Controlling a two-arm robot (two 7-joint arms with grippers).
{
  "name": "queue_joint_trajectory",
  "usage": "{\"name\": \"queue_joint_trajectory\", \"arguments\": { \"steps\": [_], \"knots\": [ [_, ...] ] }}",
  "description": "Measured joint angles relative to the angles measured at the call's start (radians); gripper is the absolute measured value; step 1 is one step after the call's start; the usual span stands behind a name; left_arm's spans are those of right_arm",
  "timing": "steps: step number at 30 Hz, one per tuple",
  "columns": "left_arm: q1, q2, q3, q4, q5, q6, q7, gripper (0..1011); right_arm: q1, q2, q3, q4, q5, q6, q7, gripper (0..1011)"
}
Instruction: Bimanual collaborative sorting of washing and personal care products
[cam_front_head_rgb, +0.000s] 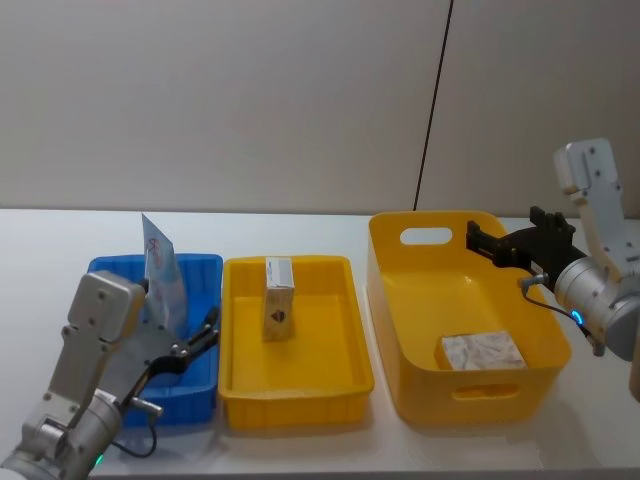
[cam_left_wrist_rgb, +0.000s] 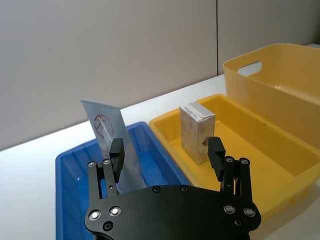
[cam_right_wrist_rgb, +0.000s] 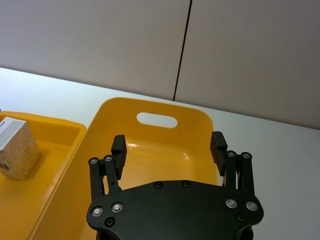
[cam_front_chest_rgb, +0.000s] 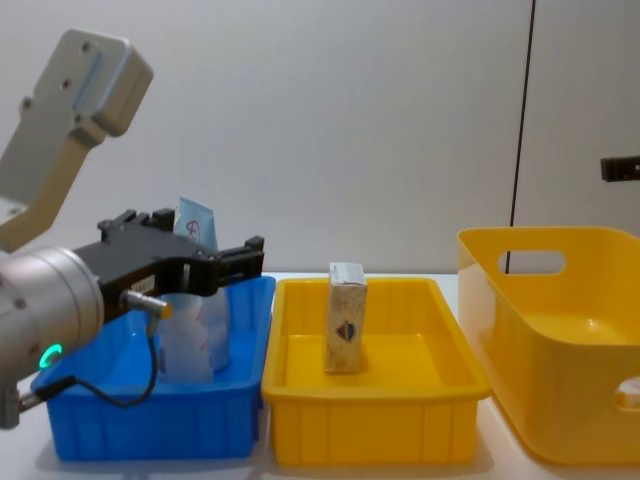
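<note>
Left claw: the left gripper (cam_left_wrist_rgb: 166, 150) hangs over the shallow blue plastic bin (cam_front_head_rgb: 203, 262), jaws spread wide with nothing between them.
Right claw: the right gripper (cam_right_wrist_rgb: 168, 145) hovers above the far end of the deep yellow plastic bin with a handle slot (cam_front_head_rgb: 388, 262), jaws apart and empty.
Nearest product: the pale blue plastic squeeze tube (cam_left_wrist_rgb: 107, 130) stands on end inside the blue bin, just beside one left finger. Contact cannot be determined.
Other products: the cream cardboard carton with a dark emblem (cam_front_head_rgb: 279, 298) stands upright in the shallow yellow plastic tray (cam_front_head_rgb: 300, 263). A cream speckled flat pack (cam_front_head_rgb: 483, 351) lies at the near end of the deep bin.
Hazard 1: the tube is tall and stands on a narrow base. A sideways pull-out of the left arm would likely catch it with a finger and tip it over the bin rim.
Hazard 2: the carton stands on its small end, so a nudge to the tray would likely topple it.
Hazard 3: a straight descent of the right gripper risks striking the deep bin's far wall.
Edges: the three containers sit side by side, with the blue bin close against the tray.
Open room: the air above all rims is free but for the grippers and the standing products, and the white table (cam_front_head_rgb: 60, 250) is bare to the left and behind.
</note>
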Motion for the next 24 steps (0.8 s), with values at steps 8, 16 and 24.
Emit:
{"name": "queue_joint_trajectory", "arguments": {
  "steps": [8,16,24],
  "knots": [
    [0.023,-0.026,-0.025,0.030,-0.013,0.005,0.034,1002,0.000,0.000,0.000,0.001,0.000,0.000,0.000,1003],
    [0.039,-0.054,-0.049,0.069,-0.020,-0.013,0.065,1003,0.000,0.000,0.000,0.001,0.000,0.000,0.000,1003],
    [0.036,-0.079,-0.059,0.115,-0.023,-0.035,0.072,1003,0.000,0.000,0.000,0.001,0.000,0.000,0.000,1003]
  ]
}}
